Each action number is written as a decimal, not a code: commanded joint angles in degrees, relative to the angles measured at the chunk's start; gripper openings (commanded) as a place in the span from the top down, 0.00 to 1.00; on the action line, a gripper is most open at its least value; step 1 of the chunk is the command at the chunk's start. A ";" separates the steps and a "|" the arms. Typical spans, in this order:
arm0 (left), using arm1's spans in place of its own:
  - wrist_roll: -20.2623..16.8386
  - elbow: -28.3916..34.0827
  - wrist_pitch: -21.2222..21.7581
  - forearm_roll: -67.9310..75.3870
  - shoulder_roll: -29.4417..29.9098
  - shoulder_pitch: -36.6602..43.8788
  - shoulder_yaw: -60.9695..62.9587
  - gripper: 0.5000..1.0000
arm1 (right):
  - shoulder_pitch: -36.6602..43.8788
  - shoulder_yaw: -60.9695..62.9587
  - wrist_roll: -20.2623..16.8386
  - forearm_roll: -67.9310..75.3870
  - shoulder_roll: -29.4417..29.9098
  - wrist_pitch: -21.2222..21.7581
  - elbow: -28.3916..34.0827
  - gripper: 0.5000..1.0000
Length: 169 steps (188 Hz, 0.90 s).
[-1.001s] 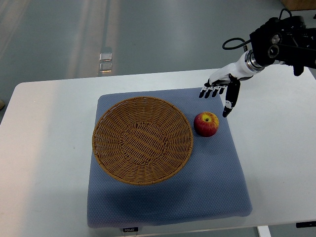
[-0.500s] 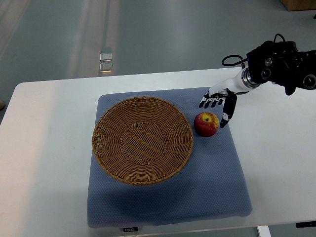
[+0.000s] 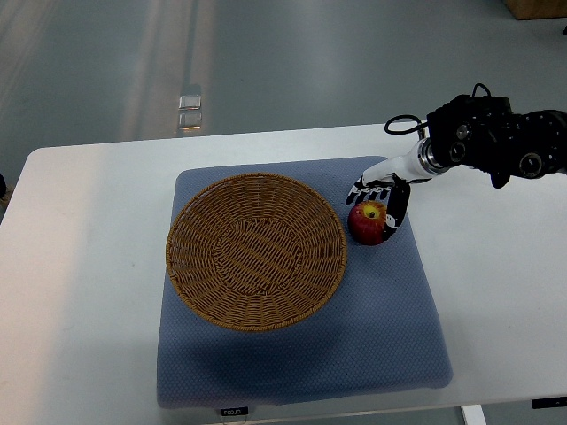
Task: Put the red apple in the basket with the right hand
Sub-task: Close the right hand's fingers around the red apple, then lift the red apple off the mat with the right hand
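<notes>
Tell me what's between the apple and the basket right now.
Nothing: in the top view only a narrow strip of blue mat separates the red apple from the basket rim.

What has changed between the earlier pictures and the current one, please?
The right hand has come down and to the picture's left, from above the far right corner of the blue mat to the red apple. Its fingers now reach around the apple's far side and right side, though a firm grasp cannot be confirmed. The apple, the wicker basket and the mat have not moved.
</notes>
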 commanded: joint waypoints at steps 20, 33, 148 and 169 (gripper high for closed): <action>0.00 0.05 0.01 -0.03 0.00 0.03 -0.03 0.00 | -0.59 -0.01 0.00 -0.06 0.46 -0.40 -0.60 0.16; 0.00 0.05 0.01 0.06 0.00 0.03 -0.03 0.00 | -0.94 -0.01 0.00 -0.15 0.46 -0.48 -0.69 0.17; 0.00 0.49 0.01 -0.03 0.00 0.03 -0.03 0.00 | -2.79 -0.10 0.52 -2.52 1.08 -2.68 -2.45 0.73; 0.00 0.49 0.01 -0.03 0.00 0.03 -0.03 0.00 | -1.99 -0.01 0.43 -2.52 0.02 -2.15 -2.36 0.73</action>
